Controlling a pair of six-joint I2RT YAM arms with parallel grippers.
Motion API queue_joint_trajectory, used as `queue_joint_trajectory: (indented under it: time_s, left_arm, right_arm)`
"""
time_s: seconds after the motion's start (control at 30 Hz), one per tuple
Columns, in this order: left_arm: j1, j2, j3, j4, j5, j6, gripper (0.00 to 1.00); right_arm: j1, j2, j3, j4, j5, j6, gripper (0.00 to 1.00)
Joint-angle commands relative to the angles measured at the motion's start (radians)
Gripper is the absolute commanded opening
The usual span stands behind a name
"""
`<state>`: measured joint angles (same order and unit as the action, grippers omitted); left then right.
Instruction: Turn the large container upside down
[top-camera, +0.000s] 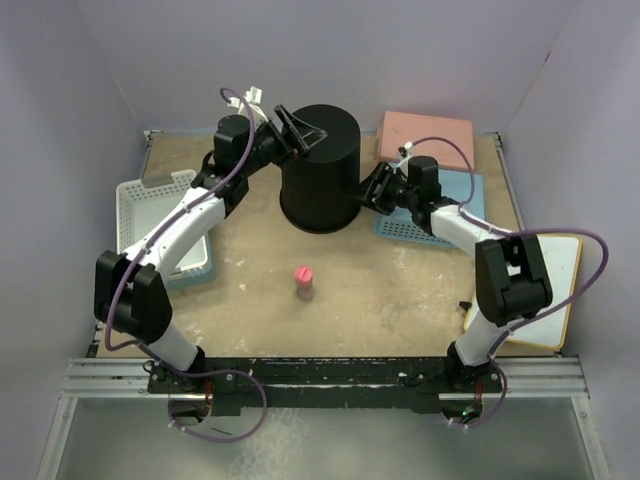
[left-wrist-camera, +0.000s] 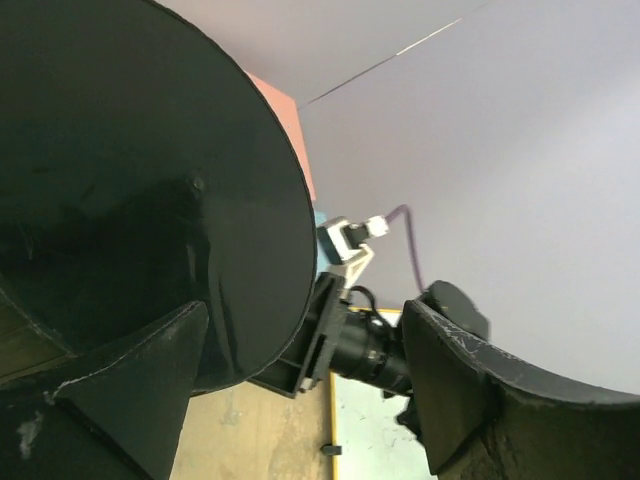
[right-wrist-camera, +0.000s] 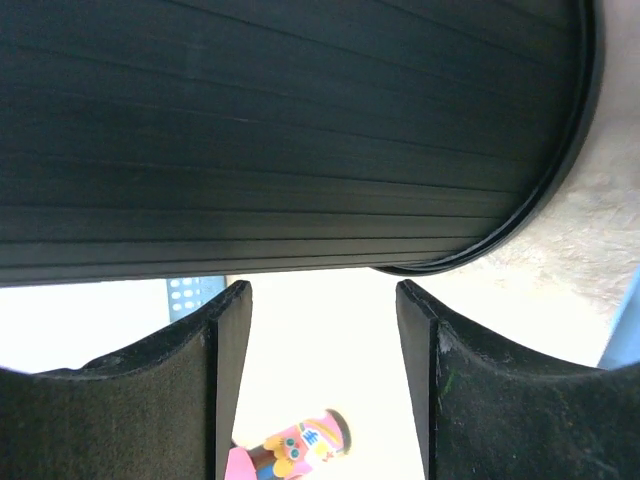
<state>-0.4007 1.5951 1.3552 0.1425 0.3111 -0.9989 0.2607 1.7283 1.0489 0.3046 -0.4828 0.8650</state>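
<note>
The large container (top-camera: 320, 170) is a tall round black bin standing at the back centre of the table, closed base up and rolled rim down. My left gripper (top-camera: 296, 134) is open at the bin's upper left edge. In the left wrist view (left-wrist-camera: 305, 320) the edge of the flat base (left-wrist-camera: 130, 180) lies between the spread fingers. My right gripper (top-camera: 368, 190) is open and empty just right of the bin's lower wall. In the right wrist view (right-wrist-camera: 322, 295) the ribbed wall (right-wrist-camera: 280, 130) and the rim lie just beyond the fingertips.
A small pink bottle (top-camera: 304, 283) stands in front of the bin and shows in the right wrist view (right-wrist-camera: 300, 450). A white basket (top-camera: 150, 200) over a blue one is at the left. A pink block (top-camera: 425, 135) and a blue basket (top-camera: 455, 205) are at the back right. A white board (top-camera: 555, 290) lies at the right edge.
</note>
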Motion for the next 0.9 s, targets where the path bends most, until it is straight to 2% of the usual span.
queue_joint_trajectory:
  time_s: [0.0, 0.1, 0.2, 0.33, 0.5, 0.63, 0.7, 0.77, 0.87]
  left_arm:
    - [-0.001, -0.014, 0.124, -0.081, -0.001, 0.1, 0.76]
    - [0.0, -0.064, 0.197, -0.268, -0.082, 0.247, 0.77]
    - [0.001, -0.146, 0.216, -0.439, -0.221, 0.381, 0.78]
    - [0.018, -0.238, 0.18, -0.576, -0.392, 0.461, 0.79]
    - [0.132, -0.24, 0.2, -0.707, -0.441, 0.469, 0.79]
    - [0.253, -0.288, 0.158, -0.725, -0.448, 0.434, 0.8]
    - [0.279, -0.321, 0.121, -0.737, -0.485, 0.435, 0.8]
    - [0.288, -0.345, 0.081, -0.752, -0.461, 0.452, 0.8]
    - [0.288, -0.388, 0.015, -0.762, -0.438, 0.435, 0.8]
  right_arm:
    - [-0.009, -0.122, 0.061, -0.137, 0.087, -0.151, 0.62]
    - [-0.011, -0.188, 0.062, -0.214, 0.125, -0.257, 0.63]
    - [-0.011, -0.257, 0.056, -0.282, 0.144, -0.346, 0.63]
    - [0.022, -0.318, 0.011, -0.193, 0.099, -0.369, 0.65]
    - [0.197, -0.273, 0.011, -0.109, 0.101, -0.379, 0.68]
    - [0.327, -0.217, 0.008, 0.019, 0.106, -0.341, 0.68]
    - [0.363, -0.191, 0.011, 0.065, 0.144, -0.333, 0.68]
    - [0.391, -0.158, 0.015, 0.117, 0.182, -0.312, 0.69]
    - [0.386, -0.053, 0.078, 0.142, 0.173, -0.199, 0.67]
